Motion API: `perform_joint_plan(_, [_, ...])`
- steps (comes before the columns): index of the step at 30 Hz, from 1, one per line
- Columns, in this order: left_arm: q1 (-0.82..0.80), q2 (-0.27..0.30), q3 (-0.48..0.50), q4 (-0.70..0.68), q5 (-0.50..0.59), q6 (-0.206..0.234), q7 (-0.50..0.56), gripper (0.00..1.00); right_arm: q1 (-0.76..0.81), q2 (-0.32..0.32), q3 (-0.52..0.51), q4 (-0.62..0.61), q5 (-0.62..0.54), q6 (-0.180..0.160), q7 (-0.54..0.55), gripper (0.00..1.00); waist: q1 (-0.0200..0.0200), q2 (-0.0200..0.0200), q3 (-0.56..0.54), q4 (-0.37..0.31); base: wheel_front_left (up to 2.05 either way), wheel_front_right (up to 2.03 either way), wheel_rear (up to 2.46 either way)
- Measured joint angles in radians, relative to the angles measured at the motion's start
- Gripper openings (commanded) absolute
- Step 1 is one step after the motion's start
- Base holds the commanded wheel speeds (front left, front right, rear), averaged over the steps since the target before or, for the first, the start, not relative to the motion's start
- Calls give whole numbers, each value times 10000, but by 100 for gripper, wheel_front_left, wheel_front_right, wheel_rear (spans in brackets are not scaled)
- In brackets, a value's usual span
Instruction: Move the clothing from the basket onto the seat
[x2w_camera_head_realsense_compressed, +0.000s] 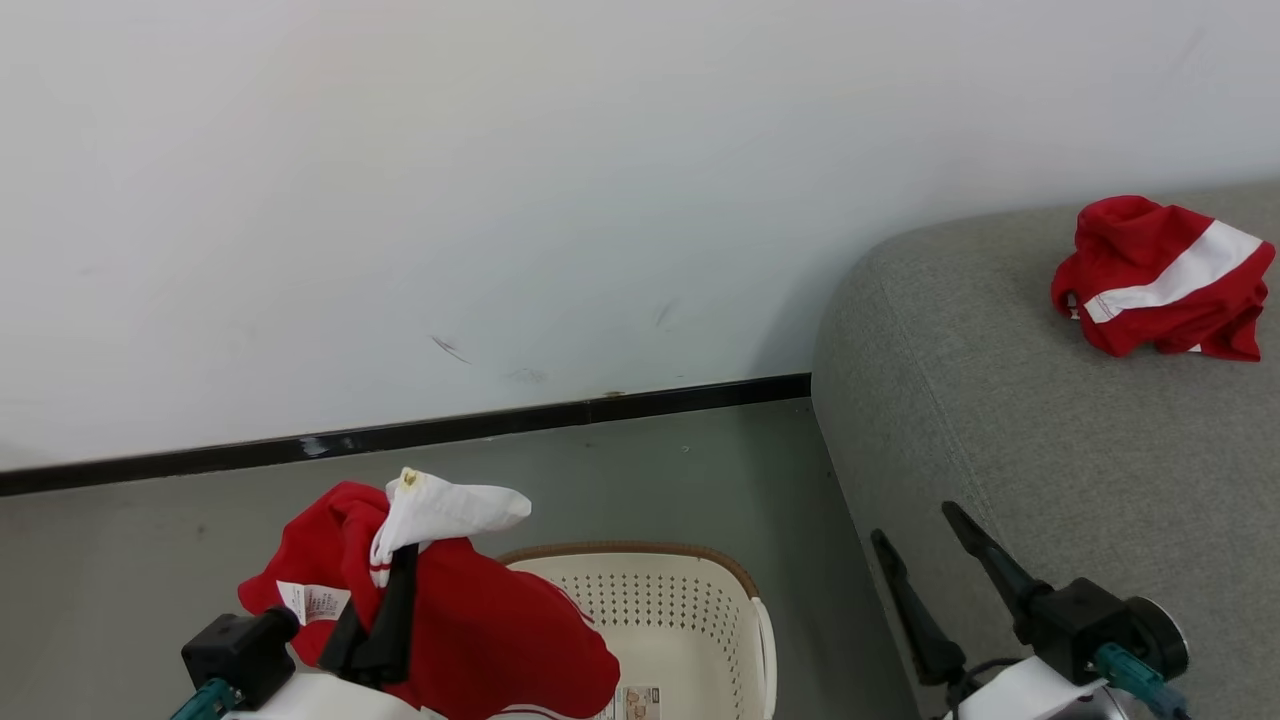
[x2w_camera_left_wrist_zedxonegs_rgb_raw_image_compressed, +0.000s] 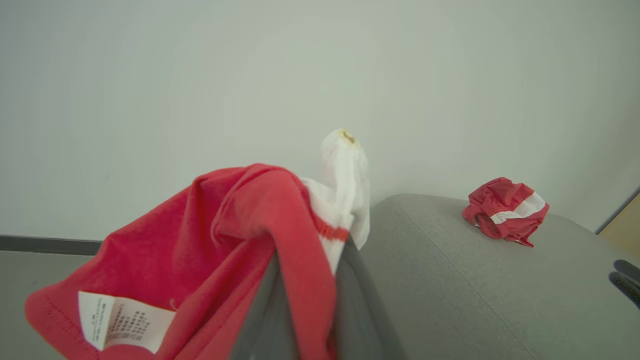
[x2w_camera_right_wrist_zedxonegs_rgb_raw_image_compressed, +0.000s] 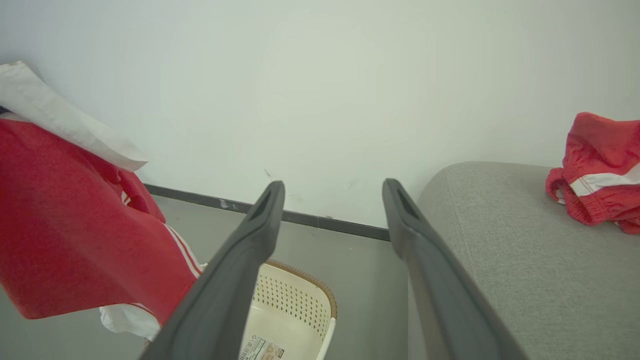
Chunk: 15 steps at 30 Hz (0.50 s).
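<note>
My left gripper (x2w_camera_head_realsense_compressed: 398, 560) is shut on the clothing (x2w_camera_head_realsense_compressed: 480, 620), a red garment with a white part and a care label. It hangs from the fingers above the left side of the basket (x2w_camera_head_realsense_compressed: 700, 600), lifted clear of it. The left wrist view has the clothing (x2w_camera_left_wrist_zedxonegs_rgb_raw_image_compressed: 200, 235) draped over the left gripper (x2w_camera_left_wrist_zedxonegs_rgb_raw_image_compressed: 310, 260). The cream basket (x2w_camera_right_wrist_zedxonegs_rgb_raw_image_compressed: 295, 300) stands on the floor beside the grey seat (x2w_camera_head_realsense_compressed: 1000, 420). My right gripper (x2w_camera_head_realsense_compressed: 915, 522) stands open and holds nothing, over the seat's near left edge. In its own view the right gripper (x2w_camera_right_wrist_zedxonegs_rgb_raw_image_compressed: 334, 186) points at the wall.
Another red garment with a white band (x2w_camera_head_realsense_compressed: 1160, 280) lies crumpled on the seat at the far right, also seen as a red garment (x2w_camera_left_wrist_zedxonegs_rgb_raw_image_compressed: 505, 210) from the left wrist. A white wall with a dark skirting board (x2w_camera_head_realsense_compressed: 400, 435) runs behind the basket. Grey floor (x2w_camera_head_realsense_compressed: 650, 480) lies between them.
</note>
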Motion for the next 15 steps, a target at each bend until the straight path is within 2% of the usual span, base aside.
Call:
perform_joint_plan(7, [-12, 19, -284, -621, 167, -2, 268, 0, -744, -50, 1643, 23, -6, 0, 0, 100, 0, 0, 112, 29, 0, 0, 0])
perform_joint_plan(15, [-198, 12, -815, -1093, 236, -17, 637, 0, -1713, -92, 4589, 759, -107, 2, 0, 100, -1, 0, 216, 202, 0, 0, 0])
